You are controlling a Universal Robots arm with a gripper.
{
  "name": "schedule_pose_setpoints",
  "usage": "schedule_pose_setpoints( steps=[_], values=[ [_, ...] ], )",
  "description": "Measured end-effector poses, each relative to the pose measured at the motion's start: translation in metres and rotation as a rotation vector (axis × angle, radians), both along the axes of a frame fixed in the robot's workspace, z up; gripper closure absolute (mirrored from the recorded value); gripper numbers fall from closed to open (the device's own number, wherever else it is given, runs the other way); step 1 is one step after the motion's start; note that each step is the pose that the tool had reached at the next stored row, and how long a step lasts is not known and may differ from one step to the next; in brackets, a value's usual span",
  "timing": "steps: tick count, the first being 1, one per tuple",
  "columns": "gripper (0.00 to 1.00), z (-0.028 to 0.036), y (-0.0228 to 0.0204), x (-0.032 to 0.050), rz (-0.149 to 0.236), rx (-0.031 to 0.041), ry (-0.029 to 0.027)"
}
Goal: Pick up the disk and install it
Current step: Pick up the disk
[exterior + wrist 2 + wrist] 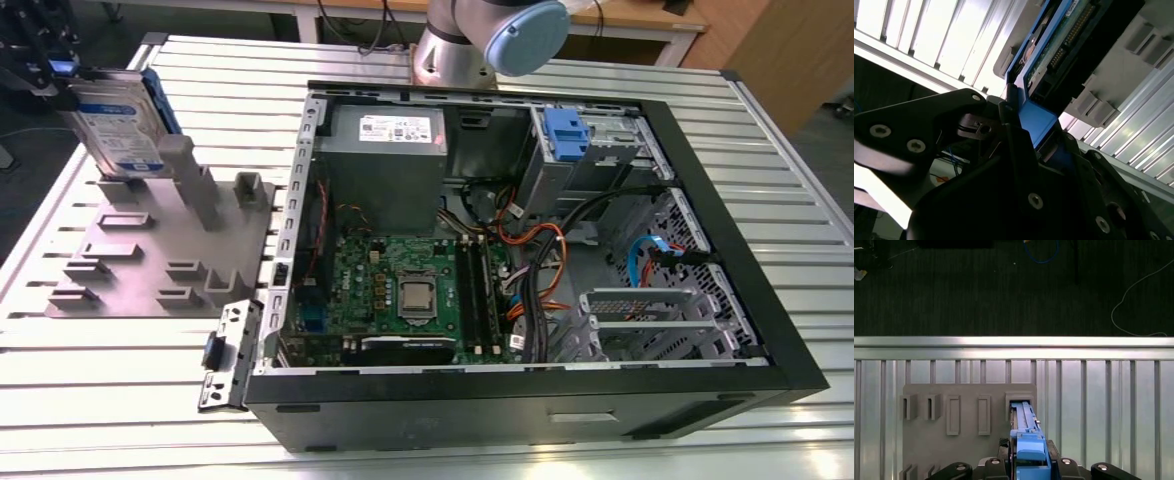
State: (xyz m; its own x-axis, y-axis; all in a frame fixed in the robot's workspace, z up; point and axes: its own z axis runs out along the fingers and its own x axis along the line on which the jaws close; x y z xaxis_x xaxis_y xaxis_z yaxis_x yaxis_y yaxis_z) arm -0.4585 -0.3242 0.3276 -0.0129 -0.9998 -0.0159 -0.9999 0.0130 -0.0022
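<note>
The disk (pixel 120 125) stands upright on edge at the exterior view's upper left, a silver-grey drive with a white-and-blue label and a blue bracket. Its lower end is at a slot of the grey fixture plate (pixel 134 260); whether it still sits in the slot I cannot tell. My gripper (pixel 67 85) is shut on the disk's upper end. In the first wrist view the disk (pixel 1024 420) runs from my gripper (pixel 1030 462) down to the fixture plate (pixel 969 445). The second wrist view shows black fingers (pixel 1009 125) pressed on the blue bracket of the disk (pixel 1064 35).
An open black computer case (pixel 721 200) lies to the exterior view's right of the fixture. It holds a drive bay with a blue latch (pixel 567 135) and a grey power supply (pixel 387 150). The arm's base (pixel 467 40) stands behind it on the slatted metal table (pixel 80 400).
</note>
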Motion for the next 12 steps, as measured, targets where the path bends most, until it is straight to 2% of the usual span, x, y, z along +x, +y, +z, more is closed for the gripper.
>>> schedule_pose_setpoints(
  steps=[12],
  values=[
    [0.63,0.0053,0.0,0.0,0.0,0.0,-0.0001]
  ],
)
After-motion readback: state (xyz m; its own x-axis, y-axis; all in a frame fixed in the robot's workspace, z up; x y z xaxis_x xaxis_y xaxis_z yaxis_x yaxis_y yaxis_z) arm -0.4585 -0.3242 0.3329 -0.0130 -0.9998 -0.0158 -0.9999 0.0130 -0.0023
